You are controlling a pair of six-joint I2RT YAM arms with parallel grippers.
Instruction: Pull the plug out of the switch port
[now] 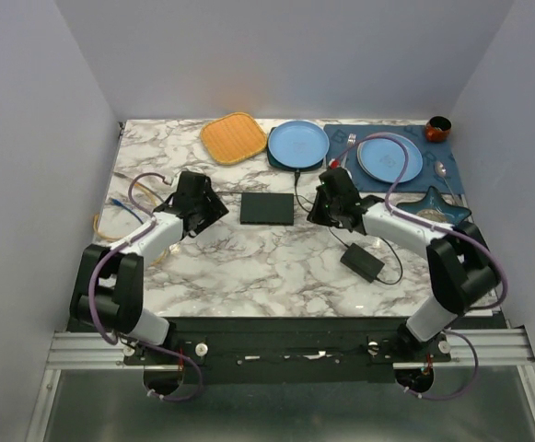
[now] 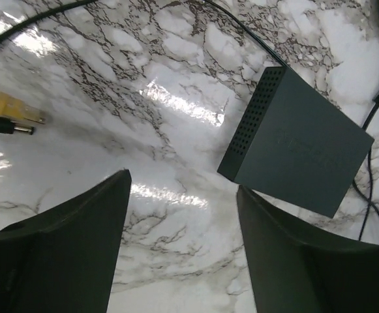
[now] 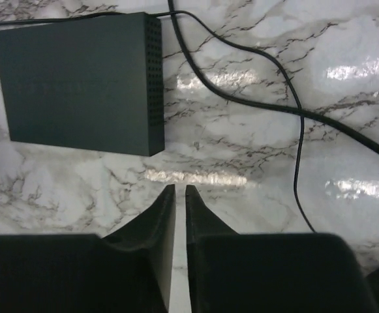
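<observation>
Left of centre in the top view, the left gripper spread wide over the marble table, nothing between its 2 fingers; at the left edge of its wrist view, a black barrel plug and a yellow connector lying loose, well apart from the switch. Dead centre of the top view, the switch flat on the table between both claws. Right of it, the right gripper pinched almost closed, only a thin slit left, gripping nothing; lower right, the power brick.
</observation>
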